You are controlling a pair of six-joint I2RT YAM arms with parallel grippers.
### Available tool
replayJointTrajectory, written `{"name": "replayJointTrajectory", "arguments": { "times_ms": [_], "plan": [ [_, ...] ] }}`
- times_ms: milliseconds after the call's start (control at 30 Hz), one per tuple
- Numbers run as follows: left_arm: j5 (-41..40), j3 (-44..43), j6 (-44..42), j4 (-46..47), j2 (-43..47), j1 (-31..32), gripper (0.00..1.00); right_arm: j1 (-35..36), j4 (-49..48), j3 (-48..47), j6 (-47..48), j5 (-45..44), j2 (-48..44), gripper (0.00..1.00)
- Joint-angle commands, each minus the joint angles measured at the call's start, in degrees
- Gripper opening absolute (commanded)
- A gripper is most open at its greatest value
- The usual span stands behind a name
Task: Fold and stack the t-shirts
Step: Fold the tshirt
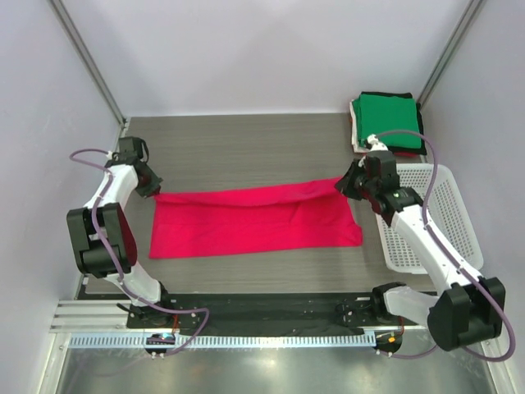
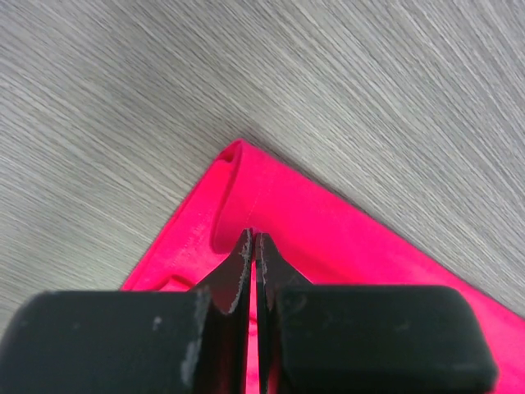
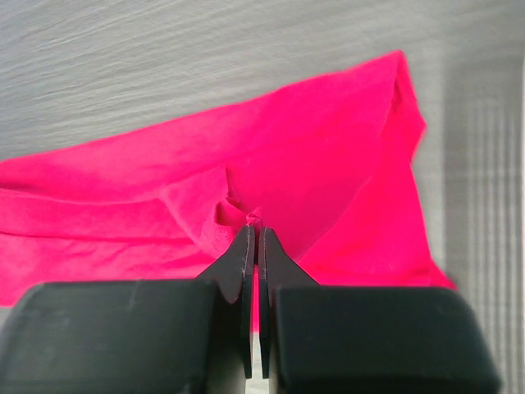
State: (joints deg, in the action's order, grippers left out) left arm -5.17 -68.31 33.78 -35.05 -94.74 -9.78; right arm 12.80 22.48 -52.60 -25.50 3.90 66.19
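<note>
Red-pink t-shirt (image 1: 254, 222), corners hidden between fingers (image 2: 234, 275)

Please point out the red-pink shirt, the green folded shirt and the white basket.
red-pink shirt (image 1: 246, 226), top view, middle of the cloth.
green shirt (image 1: 387, 111), top view, top face.
basket (image 1: 459, 220), top view, right wall.

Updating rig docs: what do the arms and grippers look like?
White links and black joints on left arm and right arm, a mauve cable looping along each. The left gripper and right gripper are black: blocky bodies, thin tapered fingers.
</note>
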Motion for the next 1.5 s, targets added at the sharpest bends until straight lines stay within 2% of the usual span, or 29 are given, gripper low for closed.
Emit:
{"name": "replayJointTrajectory", "arguments": {
  "times_ms": [0, 367, 533, 567, 600, 633, 667, 700, 733, 767, 800, 933, 1067, 1100, 1167, 1200, 1300, 1467],
  "plan": [
    [-1.69, -0.15, -1.61, 3.14, 1.40, -0.94, 0.00, 0.30, -0.86, 3.02, -4.29, -3.64, -5.45, 0.01],
    [-1.95, 4.24, 0.32, 5.26, 4.12, -1.12, 0.00, 0.30, -2.09, 14.98, -14.14, -6.54, -12.66, 0.01],
    [-5.72, 8.97, 3.83, 4.55, 7.98, -1.38, 0.13, 0.30, -1.65, 20.06, -20.80, -7.50, -18.19, 0.01],
    [-6.51, 9.51, 4.36, 4.38, 8.69, -1.56, 0.18, 0.30, -0.69, 20.69, -22.04, -8.55, -19.34, 0.01],
    [-7.56, 9.95, 4.89, 4.20, 10.26, -1.90, 0.27, 0.21, -0.16, 21.30, -23.44, -9.34, -20.65, 0.02],
    [-7.75, 10.91, 6.02, 4.02, 11.06, -3.04, 0.32, 0.30, 0.45, 22.18, -25.63, -10.05, -22.84, 0.06],
    [-8.10, 11.36, 6.47, 4.02, 11.85, -3.83, 0.39, 0.21, 1.85, 22.45, -26.35, -11.27, -24.08, 0.32],
    [-8.62, 11.71, 7.08, 3.59, 13.25, -4.54, 0.56, 0.30, 2.39, 22.71, -26.88, -11.55, -24.96, 0.47],
    [-8.28, 12.15, 7.61, 3.58, 13.53, -6.02, 0.62, 0.30, 2.92, 22.98, -27.41, -11.98, -26.45, 0.60],
    [-7.58, 12.15, 7.53, 3.67, 13.70, -6.65, 0.64, 0.30, 4.40, 22.98, -28.37, -12.68, -26.99, 0.75],
    [-7.14, 11.63, 7.35, 3.24, 13.62, -7.00, 0.65, 0.30, 4.76, 22.89, -28.55, -13.39, -27.26, 0.78],
    [-5.20, 11.27, 6.91, 2.53, 14.32, -5.96, 0.62, 0.30, 3.02, 21.84, -26.28, -11.47, -26.91, 0.79],
    [-8.18, 10.49, 5.25, 2.09, 14.15, 0.89, 0.61, 1.26, -4.01, 18.95, -23.20, -4.61, -18.76, 0.75],
    [-8.54, 9.52, 5.24, 1.13, 13.71, 4.04, 0.61, 1.87, -4.28, 18.07, -22.59, -3.30, -14.21, 0.75],
    [-8.81, 8.47, 4.72, 0.42, 11.52, 7.39, 0.60, 2.93, -4.37, 15.17, -22.32, -2.76, -9.18, 0.75],
    [-8.81, 7.50, 4.46, -0.63, 10.64, 10.98, 0.59, 4.15, -4.37, 14.29, -22.40, -2.76, -4.98, 0.75],
    [-7.32, 6.71, 3.66, -1.33, 7.03, 15.91, 0.59, 6.09, -5.43, 12.17, -23.45, -3.20, -0.03, 0.75],
    [-4.94, 7.32, 3.66, -1.78, 2.11, 19.01, 0.57, 7.77, -7.27, 11.12, -26.53, -2.41, 9.91, 0.76]
  ]
}}
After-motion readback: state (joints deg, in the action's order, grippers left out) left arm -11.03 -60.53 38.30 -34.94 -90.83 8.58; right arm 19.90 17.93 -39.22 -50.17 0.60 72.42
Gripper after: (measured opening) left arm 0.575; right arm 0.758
